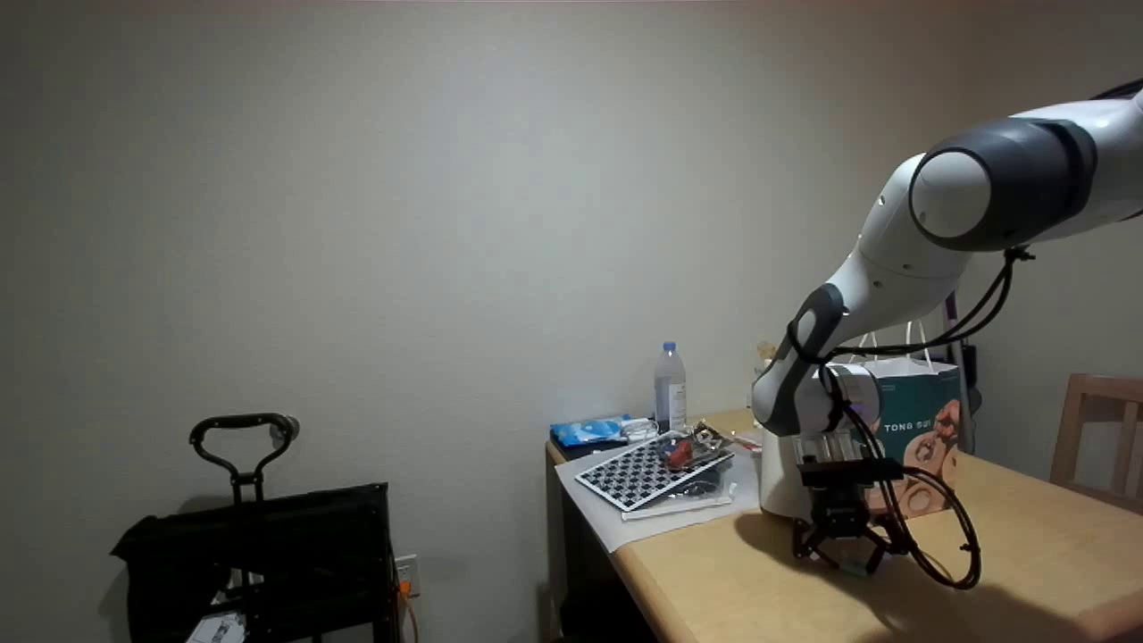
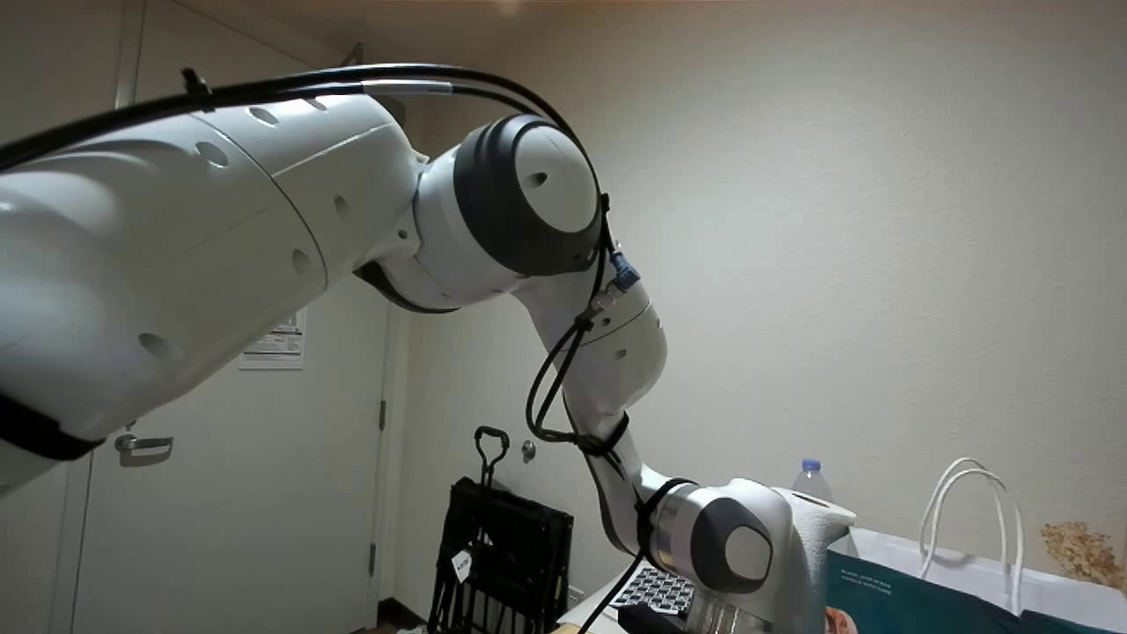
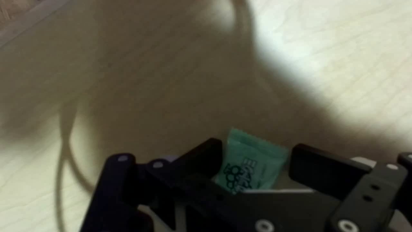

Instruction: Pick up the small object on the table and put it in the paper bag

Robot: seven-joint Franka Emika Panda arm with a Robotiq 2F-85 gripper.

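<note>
The small object is a green wrapped packet (image 3: 254,164) with dark print, lying on the wooden table. In the wrist view its lower end is hidden by the gripper's body. My gripper (image 3: 257,158) is open, with one finger on each side of the packet. The left finger is very near the packet's edge; a gap shows at the right finger. In an exterior view the gripper (image 1: 854,568) is low at the tabletop. The teal paper bag (image 1: 920,406) stands upright behind it, partly covered by the arm and cables. Its top and white handles also show in an exterior view (image 2: 933,603).
A white paper roll (image 1: 782,478) stands right beside the gripper and bag. A bottle (image 1: 670,393), a checkered board (image 1: 634,473) and a blue packet (image 1: 589,432) lie or stand at the table's far corner. A wooden chair (image 1: 1094,438) is beyond the table (image 1: 714,572).
</note>
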